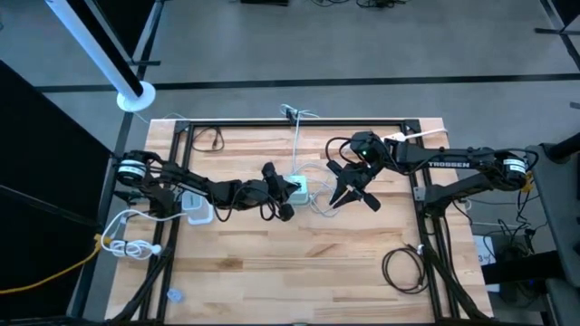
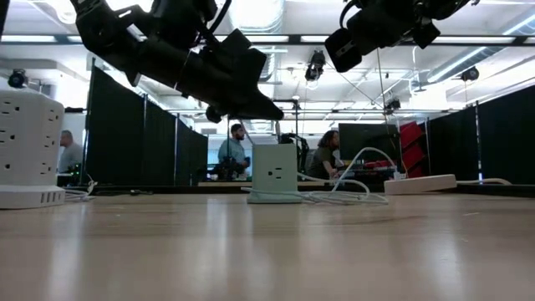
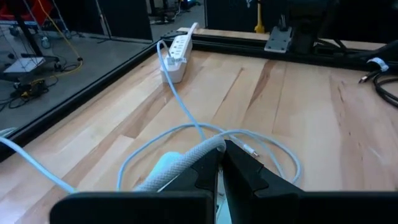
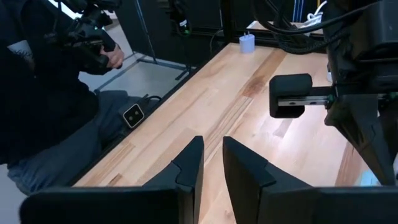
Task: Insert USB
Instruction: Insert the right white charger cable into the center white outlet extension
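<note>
Light wood planks make up the worktop, framed by black rails, with a grey floor around it and dark partitions in the room behind. From overhead, the left arm reaches in from the left edge, and its left gripper sits at the middle of the worktop, right against a small white charger block. At table height that block stands upright showing its sockets, with the dark gripper hanging just above and beside it. In the left wrist view the fingers are nearly closed, only a thin slit between them, pressed around a white braided USB cable. The thin cable loops over the wood and runs off to a white power strip near the far rail. Its loose plug tip lies on the wood just past the fingers.

The right gripper hovers near the block on the other side, above the worktop. Its fingers stand slightly apart with nothing between them.

A boxy white socket tower stands at the worktop's left side. People sit in the background.
</note>
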Available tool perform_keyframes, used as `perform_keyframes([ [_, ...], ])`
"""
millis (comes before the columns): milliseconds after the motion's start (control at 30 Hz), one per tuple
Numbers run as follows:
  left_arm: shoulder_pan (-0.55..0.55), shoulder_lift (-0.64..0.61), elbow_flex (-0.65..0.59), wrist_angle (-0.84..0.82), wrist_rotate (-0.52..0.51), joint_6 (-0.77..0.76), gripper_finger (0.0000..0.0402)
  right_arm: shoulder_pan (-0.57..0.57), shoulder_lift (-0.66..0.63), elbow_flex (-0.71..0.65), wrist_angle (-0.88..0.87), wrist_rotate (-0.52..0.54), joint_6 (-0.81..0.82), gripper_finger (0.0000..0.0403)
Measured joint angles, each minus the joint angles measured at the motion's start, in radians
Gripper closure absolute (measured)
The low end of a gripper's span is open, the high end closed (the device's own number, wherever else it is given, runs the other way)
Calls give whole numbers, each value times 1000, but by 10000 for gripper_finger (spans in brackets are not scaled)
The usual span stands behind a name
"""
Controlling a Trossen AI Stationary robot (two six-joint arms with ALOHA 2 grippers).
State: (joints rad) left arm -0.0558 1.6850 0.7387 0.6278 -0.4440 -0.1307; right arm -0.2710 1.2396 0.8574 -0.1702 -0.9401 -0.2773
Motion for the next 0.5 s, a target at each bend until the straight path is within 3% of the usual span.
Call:
perform_keyframes([
  [500, 1, 68, 3, 61, -43, -12, 400, 0, 0, 0, -3, 0, 17, 333],
])
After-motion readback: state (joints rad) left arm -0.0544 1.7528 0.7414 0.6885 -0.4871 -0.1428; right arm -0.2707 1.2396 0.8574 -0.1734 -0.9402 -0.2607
